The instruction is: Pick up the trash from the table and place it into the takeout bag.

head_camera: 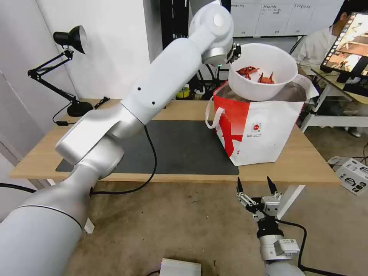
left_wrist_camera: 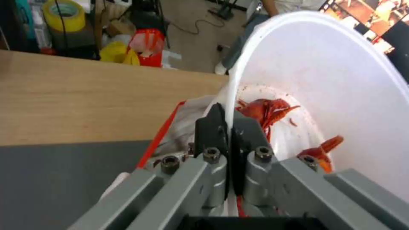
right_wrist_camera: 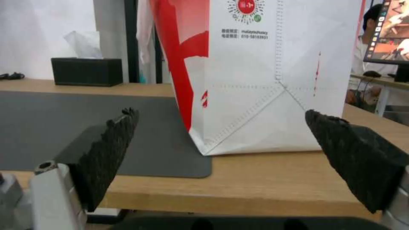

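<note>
Two grippers at work here, one busy and one waiting. At far left of the head view, a black desk lamp [head_camera: 71, 38] standing near the table's [head_camera: 46, 157] back left corner, well apart from everything else. Across the middle, the dark grey mat [head_camera: 184, 147] bare over most of its width, its front edge just short of the table's front edge. Up in the centre of the frame, the left gripper [head_camera: 234, 53] pinched tight on the near rim of the white bowl [head_camera: 264, 73], one finger inside the wall and one outside, as seen in the left wrist view [left_wrist_camera: 229, 134]. Bowl lifted clear of the table and tipped, held over the open mouth of the takeout bag [head_camera: 260, 130], its lower wall at or just inside the bag's top rim. Two red crayfish pieces lying apart low in the bowl. Bag upright at the right part of the table, its near corner overlapping the mat's right edge, a strip of bare wood between it and the table's front and right edges. In the lower right of the head view, the right gripper [head_camera: 256, 188] below the table's front edge, fingers spread wide with nothing between them, pointing toward the bag. In the right wrist view, a black tissue box [right_wrist_camera: 86, 71] at upper left, far back on the table.
</note>
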Controlling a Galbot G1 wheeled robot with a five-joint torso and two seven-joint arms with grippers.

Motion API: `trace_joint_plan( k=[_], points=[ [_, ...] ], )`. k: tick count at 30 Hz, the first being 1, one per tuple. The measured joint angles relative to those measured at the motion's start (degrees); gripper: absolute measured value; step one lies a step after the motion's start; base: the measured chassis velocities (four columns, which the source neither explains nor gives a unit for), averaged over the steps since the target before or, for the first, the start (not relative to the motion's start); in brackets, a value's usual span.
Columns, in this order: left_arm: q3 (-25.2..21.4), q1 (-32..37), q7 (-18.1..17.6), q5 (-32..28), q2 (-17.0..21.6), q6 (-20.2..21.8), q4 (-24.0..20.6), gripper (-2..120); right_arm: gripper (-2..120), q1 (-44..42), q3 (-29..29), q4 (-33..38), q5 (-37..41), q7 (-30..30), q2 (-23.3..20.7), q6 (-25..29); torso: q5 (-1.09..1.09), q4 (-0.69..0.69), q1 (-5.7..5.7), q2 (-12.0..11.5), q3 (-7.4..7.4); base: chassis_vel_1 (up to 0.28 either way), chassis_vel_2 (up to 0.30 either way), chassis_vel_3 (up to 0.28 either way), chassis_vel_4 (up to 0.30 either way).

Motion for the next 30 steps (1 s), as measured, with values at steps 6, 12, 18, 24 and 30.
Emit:
trace_joint_plan(
  k=[6,12,18,24,30],
  points=[
    [0.7,0.8,0.0,0.2,-0.3,-0.1,-0.4,0,97,0.3,0.0,-0.4,0.1,0.0,0.0,0.0,0.00,0.00,0.00,0.0,0.00,0.000,0.000,0.000,0.000],
    [2.3,1.4,-0.1,0.1,-0.4,-0.1,-1.6,0,97,0.4,0.0,-0.7,0.1,0.0,0.1,0.0,0.00,0.00,0.00,0.0,0.00,0.000,0.000,0.000,0.000],
    [3.9,2.3,-0.8,-0.7,-0.7,0.0,-3.1,0,97,0.1,0.5,-0.8,0.1,0.1,0.2,0.1,0.00,-0.01,0.00,0.0,0.00,0.000,0.000,0.000,0.000],
    [5.1,2.6,-1.7,-1.7,-0.3,0.3,-4.0,0,97,0.1,0.4,-0.8,0.1,0.2,0.3,0.1,0.00,0.00,-0.01,0.0,0.00,0.000,0.000,0.000,0.000],
    [5.4,2.8,-1.4,-1.7,-0.3,0.5,-4.3,13,97,0.1,0.4,-0.9,0.1,0.2,0.4,0.1,0.00,0.00,-0.01,0.0,0.00,0.000,0.000,0.000,0.000]
  ],
)
